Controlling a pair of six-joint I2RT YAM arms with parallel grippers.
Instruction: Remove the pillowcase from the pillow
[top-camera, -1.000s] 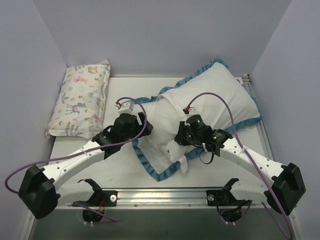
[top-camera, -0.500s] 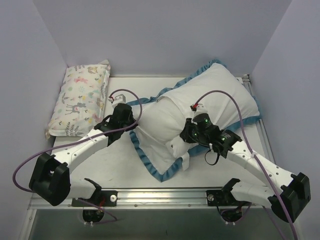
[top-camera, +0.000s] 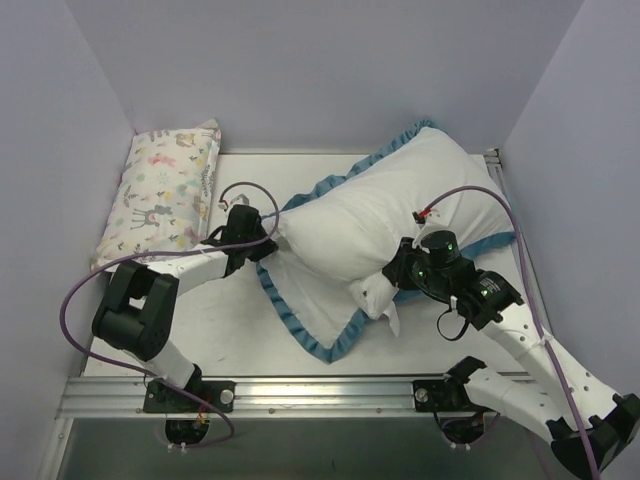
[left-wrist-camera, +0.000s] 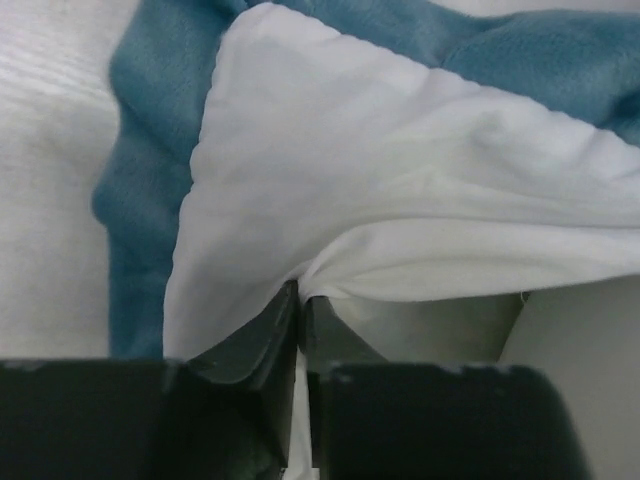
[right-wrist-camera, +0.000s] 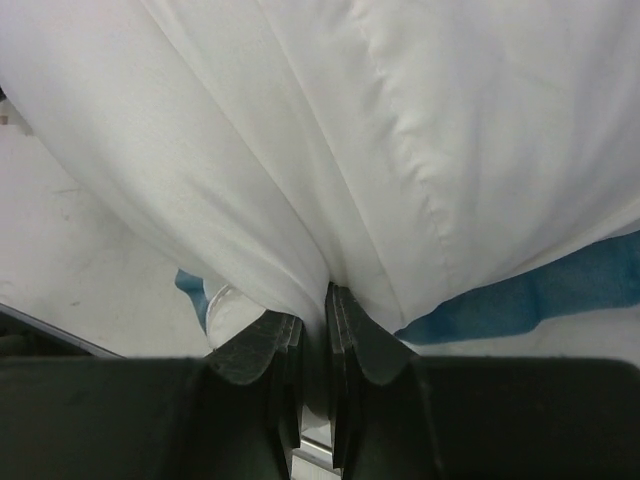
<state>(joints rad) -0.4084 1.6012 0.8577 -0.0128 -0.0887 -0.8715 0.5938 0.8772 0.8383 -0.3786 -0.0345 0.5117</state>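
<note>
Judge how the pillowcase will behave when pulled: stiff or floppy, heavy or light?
Probably floppy: the pillowcase folds and drapes where the left gripper pinches it. Likely light: thin fabric, lying creased and flat. It may drag, since the bulky pillow rests on it.

The top camera looks down from 6 o'clock toward 12; both wrist cameras sit close; all share the teal-edged pillowcase (top-camera: 315, 312).

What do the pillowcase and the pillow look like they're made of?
Pillowcase: thin matte woven cloth, maybe cotton, draping in fine folds; teal edge looks fleecier. Pillow: smooth matte white fabric over soft filling, judging by its bulges and creases.
</note>
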